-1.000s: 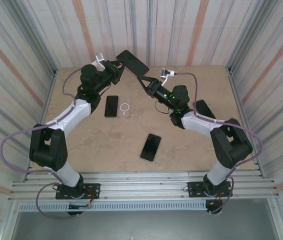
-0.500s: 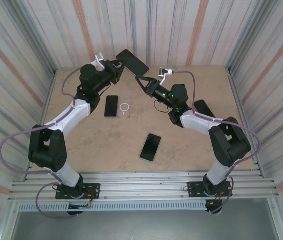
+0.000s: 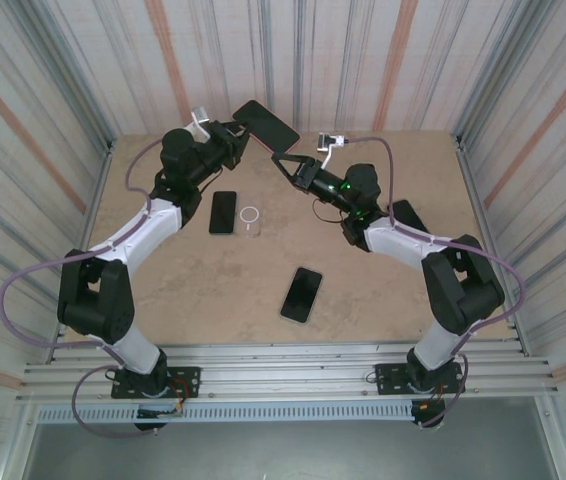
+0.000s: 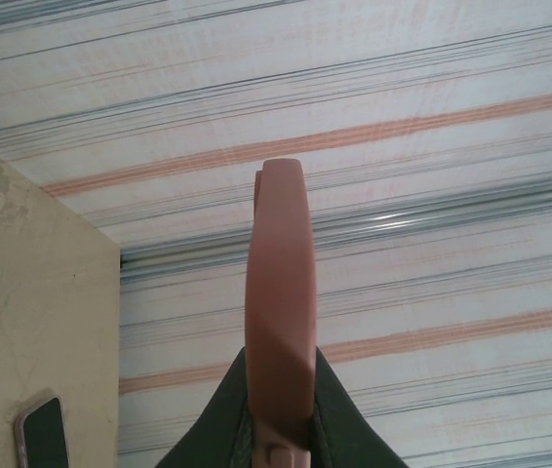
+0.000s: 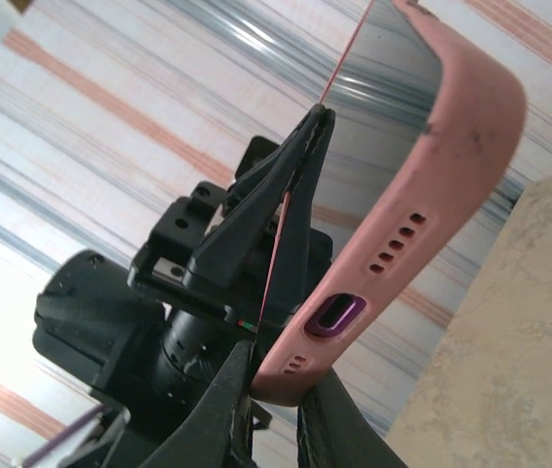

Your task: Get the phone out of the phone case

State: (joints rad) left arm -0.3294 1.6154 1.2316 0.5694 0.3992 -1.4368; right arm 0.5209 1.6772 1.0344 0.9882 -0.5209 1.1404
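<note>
Right, up at the top centre of the overhead view the left gripper (image 3: pixel 245 136) is clamped on the salmon-pink soft phone case (image 4: pixel 281 292), holding it aloft over the far edge of the tan wooden table (image 3: pixel 163 290). The dark glossy phone (image 3: pixel 266 122) sits inside the case, tilted, its face showing to the overhead camera. On the left wrist camera the case stands edge-on, rising up the middle of the frame from between the dark fingers (image 4: pixel 208 444) at the bottom edge.

Just right of that, the right gripper (image 3: pixel 281 157) is pinched tight on the case's lower corner. On its own wrist camera the two black fingers (image 5: pixel 229 395) at bottom centre squeeze that corner just beside the charging-port slot, and the case sweeps away to the upper right. The left gripper's jaws show there too, centre-left, closed flat against the phone and case. So both grippers are locked onto the same case, tips close together, well above the table.

Down on the table lie a black flat phone (image 3: pixel 223 212) left of centre, a small white ring (image 3: pixel 250 215) just beside it, a second dark phone (image 3: pixel 302 294) towards bottom centre, and another dark slab (image 3: pixel 408 215) partly tucked under the right arm
</note>
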